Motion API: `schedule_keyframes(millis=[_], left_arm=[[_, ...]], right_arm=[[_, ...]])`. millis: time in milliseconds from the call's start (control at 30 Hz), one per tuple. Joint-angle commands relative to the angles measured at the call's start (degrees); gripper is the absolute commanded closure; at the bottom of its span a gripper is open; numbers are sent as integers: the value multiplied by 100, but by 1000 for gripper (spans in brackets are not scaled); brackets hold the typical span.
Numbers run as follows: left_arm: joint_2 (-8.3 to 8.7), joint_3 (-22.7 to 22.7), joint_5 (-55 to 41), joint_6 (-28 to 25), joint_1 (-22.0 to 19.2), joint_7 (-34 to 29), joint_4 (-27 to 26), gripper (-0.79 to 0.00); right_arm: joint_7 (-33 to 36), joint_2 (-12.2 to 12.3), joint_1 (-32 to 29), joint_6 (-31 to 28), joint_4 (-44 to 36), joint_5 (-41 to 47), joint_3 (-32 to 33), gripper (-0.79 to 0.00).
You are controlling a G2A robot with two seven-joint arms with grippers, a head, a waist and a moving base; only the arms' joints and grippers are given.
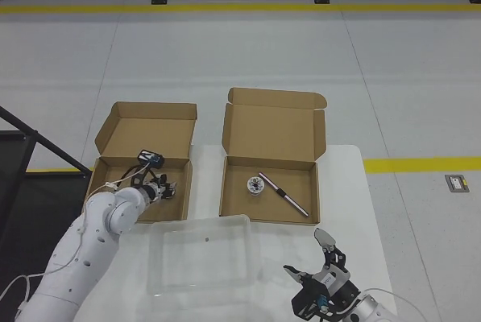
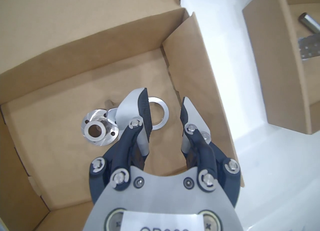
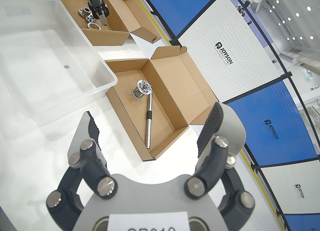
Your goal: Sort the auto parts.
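Hovering over the left box (image 2: 75,42), the left gripper (image 2: 163,102) is held spread and empty above a metal ring (image 2: 165,112) lying beside a flange (image 2: 97,130). Drop-off is judged done; a lift clear of the walls is needed next.

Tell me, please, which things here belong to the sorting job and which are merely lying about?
Job: first box, with flanged hub and flat ring, under the left tool; second box, with drum-shaped part and rod; clear tray; right tool. Both tools open.
Lying about: black frame; panels behind.
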Motion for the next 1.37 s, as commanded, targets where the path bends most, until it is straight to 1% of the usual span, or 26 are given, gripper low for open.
schedule_keyframes(millis=[0, 67, 200, 300, 400, 500, 533, 567, 633, 667, 700, 800, 833, 933, 1000, 1333], left_arm=[[100, -347, -205, -184, 282, -71, -424, -345], [198, -704, -394, -338, 591, -99, -849, -336], [357, -1379, -894, -717, 1318, -73, -1693, -369], [444, -1812, -1201, -964, 1847, -21, -2240, -385], [507, -2192, -1596, -1262, 2329, 24, -2688, -397], [555, -2549, -2075, -1628, 2760, 92, -3029, -403], [569, -2661, -2231, -1741, 2882, 101, -3114, -428], [582, -2763, -2363, -1847, 3002, 119, -3192, -539], [603, -2948, -2551, -2038, 3230, 169, -3338, -730], [609, -3029, -2634, -2085, 3332, 229, -3399, -785], [613, -3089, -2730, -2111, 3422, 264, -3450, -785], [619, -3194, -2806, -2089, 3512, 326, -3527, -785], [619, -3193, -2812, -2099, 3514, 325, -3526, -705], [619, -3197, -2808, -2088, 3514, 328, -3529, -767], [619, -3194, -2806, -2088, 3512, 326, -3527, -781], [619, -3194, -2805, -2089, 3512, 326, -3527, -784]], right_arm=[[0, 0, 0, 0, 0, 0, 0, -785], [0, 0, 0, 0, 0, 0, 0, -785], [0, 0, 0, 0, 0, 0, 0, -785], [0, 0, 0, 0, 0, 0, 0, -785], [0, 0, 0, 0, 0, 0, 0, -785], [0, 0, 0, 0, 0, 0, 0, -785], [0, 0, 0, 0, 0, 0, 0, -785], [0, 0, 0, 0, 0, 0, 0, -785], [0, 0, 0, 0, 0, 0, 0, -785], [0, 0, 0, 0, 0, 0, 0, -785], [0, 0, 0, 0, 0, 0, 0, -785], [0, 0, 0, 0, 0, 0, 0, -785], [0, 0, 0, 0, 0, 0, 0, -784], [0, 0, 0, 0, 0, 0, 0, -785], [0, 0, 0, 0, 0, 0, 0, -784], [0, 0, 0, 0, 0, 0, 0, -785]])
